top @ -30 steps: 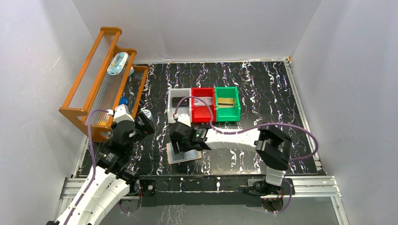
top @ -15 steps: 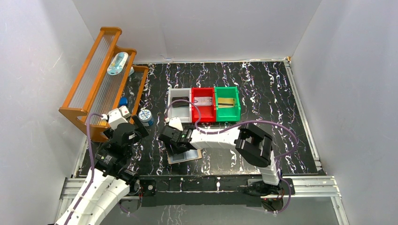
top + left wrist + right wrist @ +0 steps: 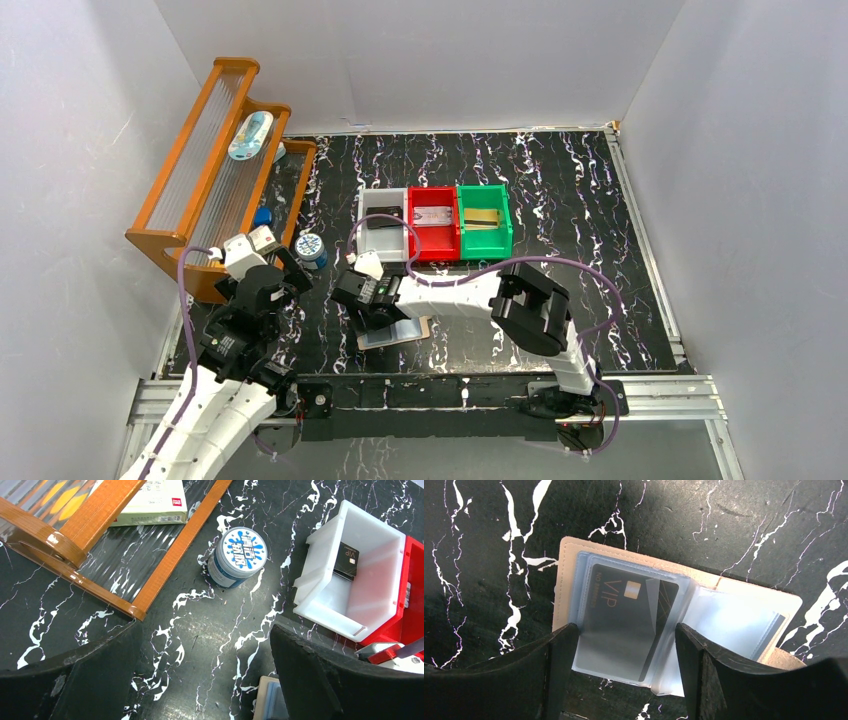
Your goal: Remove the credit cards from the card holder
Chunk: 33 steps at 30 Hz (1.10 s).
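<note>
The tan card holder (image 3: 416, 328) (image 3: 566, 570) lies open on the table near the front edge, pale blue pockets up. A dark VIP credit card (image 3: 624, 615) sits in its left pocket. My right gripper (image 3: 373, 312) (image 3: 624, 635) hangs just above it, open, one finger on either side of that pocket, gripping nothing. A corner of the holder (image 3: 267, 700) shows beside my right fingertip in the left wrist view. My left gripper (image 3: 283, 276) (image 3: 202, 640) is wide open over bare table, left of the holder. Single cards lie in the white bin (image 3: 383, 222) (image 3: 346, 560), red bin (image 3: 433, 214) and green bin (image 3: 482, 218).
An orange wooden rack (image 3: 215, 170) (image 3: 75, 527) stands along the left side, with a boxed item (image 3: 150, 502) on it. A round blue tin (image 3: 311, 247) (image 3: 236, 559) stands between the rack and the white bin. The three bins sit in a row mid-table.
My right arm has slid left over the open card holder and its jaws have widened a little. My left arm has drawn back slightly to the left, still open.
</note>
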{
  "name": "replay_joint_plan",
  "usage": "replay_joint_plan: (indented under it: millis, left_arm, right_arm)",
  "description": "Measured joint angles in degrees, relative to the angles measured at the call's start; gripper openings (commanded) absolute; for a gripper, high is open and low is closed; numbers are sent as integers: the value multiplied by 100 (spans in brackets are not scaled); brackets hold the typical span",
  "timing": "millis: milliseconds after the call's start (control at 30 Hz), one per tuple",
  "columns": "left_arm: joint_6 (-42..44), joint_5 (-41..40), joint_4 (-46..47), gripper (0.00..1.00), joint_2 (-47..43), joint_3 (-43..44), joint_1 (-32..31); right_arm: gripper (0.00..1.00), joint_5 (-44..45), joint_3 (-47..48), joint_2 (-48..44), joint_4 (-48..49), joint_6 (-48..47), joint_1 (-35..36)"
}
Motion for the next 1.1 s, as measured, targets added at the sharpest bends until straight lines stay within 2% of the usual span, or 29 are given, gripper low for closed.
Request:
replay_joint_plan:
  millis: [133,367,633,900,1100]
  left_arm:
    - [0,0,0,98,11,7,0]
    - [0,9,0,98,52,9,0]
    - [7,90,0,98,192,9,0]
    - [20,321,24,98,330,9,0]
    - [72,911,208,98,354,9,0]
  right_arm:
    - [75,7,44,26,-24,11,0]
    - [57,-4,42,26,15,39,4]
    - [50,-98,-251,-127,354,55,-46]
    - [51,-750,-1268,-706,1423,70,-363]
    - [52,-1805,-2341,-1224,2608,179,-901]
